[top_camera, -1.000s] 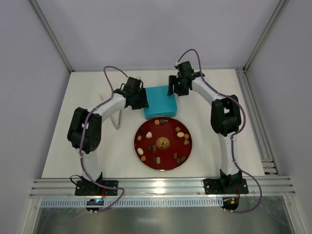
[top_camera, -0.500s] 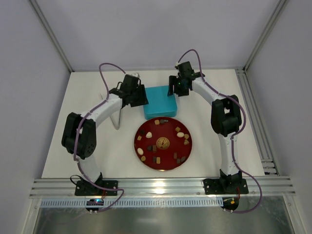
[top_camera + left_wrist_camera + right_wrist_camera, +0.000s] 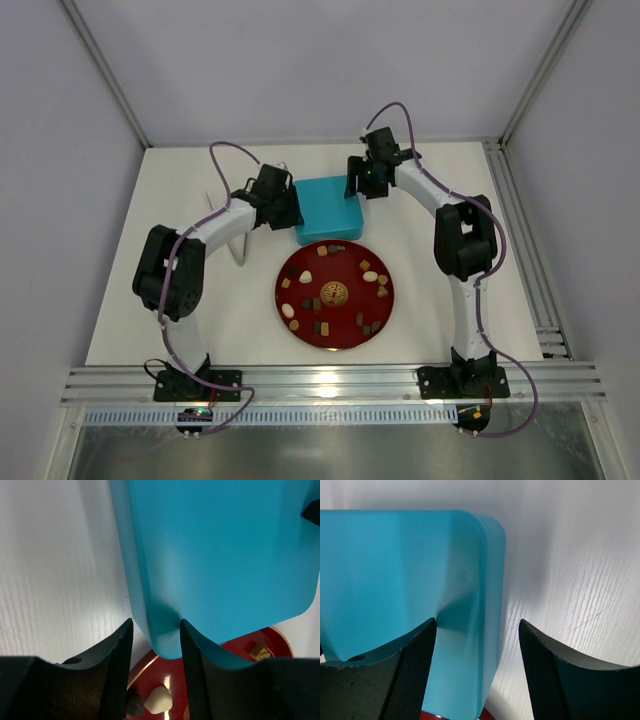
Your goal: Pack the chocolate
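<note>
Jaws of my left gripper (image 3: pixel 154 630) have just narrowed, now pinching the box (image 3: pixel 215 555) edge. My right gripper (image 3: pixel 477 630) straddles the right edge, spread. Chocolate (image 3: pixel 306 276) sits on the plate (image 3: pixel 352 305) just this side of both, unpacked; I judge opening comes first.

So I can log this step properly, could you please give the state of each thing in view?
Teal rounded-corner box: solid face up, near edge overlapping the plate's rim.
Round red plate: flat, loaded.
Small brown, tan and cream chocolate pieces: loose on plate.
Gold emblem: plate centre.
Left gripper: astride box's near-left corner, grip unclear.
Right gripper: open, astride box's right edge.
</note>
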Robot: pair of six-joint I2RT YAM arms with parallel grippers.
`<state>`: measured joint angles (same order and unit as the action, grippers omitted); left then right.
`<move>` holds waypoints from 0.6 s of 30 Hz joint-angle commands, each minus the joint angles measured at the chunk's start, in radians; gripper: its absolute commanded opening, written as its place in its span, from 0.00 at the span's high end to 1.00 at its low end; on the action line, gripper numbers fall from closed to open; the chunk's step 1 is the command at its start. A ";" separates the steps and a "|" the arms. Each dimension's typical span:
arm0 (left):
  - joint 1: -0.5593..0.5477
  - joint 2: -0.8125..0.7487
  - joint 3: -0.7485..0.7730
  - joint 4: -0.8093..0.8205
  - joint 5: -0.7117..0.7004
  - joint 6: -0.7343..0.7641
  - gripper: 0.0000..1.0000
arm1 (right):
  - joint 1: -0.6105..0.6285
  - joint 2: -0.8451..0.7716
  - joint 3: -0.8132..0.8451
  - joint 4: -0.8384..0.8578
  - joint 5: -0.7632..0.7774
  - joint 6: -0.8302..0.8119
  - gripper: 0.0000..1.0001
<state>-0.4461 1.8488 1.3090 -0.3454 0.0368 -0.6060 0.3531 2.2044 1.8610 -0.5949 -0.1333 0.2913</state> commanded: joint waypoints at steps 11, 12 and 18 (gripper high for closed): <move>0.017 -0.002 0.191 -0.090 -0.048 0.051 0.50 | -0.003 -0.040 -0.006 -0.019 0.015 -0.007 0.32; 0.027 0.009 0.222 -0.093 -0.043 0.049 0.50 | -0.003 -0.037 -0.006 -0.022 0.015 -0.007 0.32; 0.072 0.162 0.440 -0.115 -0.093 0.083 0.48 | -0.003 -0.029 0.000 -0.020 0.009 -0.007 0.32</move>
<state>-0.3943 1.9533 1.6756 -0.4477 -0.0067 -0.5625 0.3515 2.1998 1.8542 -0.5922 -0.1356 0.2916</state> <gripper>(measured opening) 0.516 0.679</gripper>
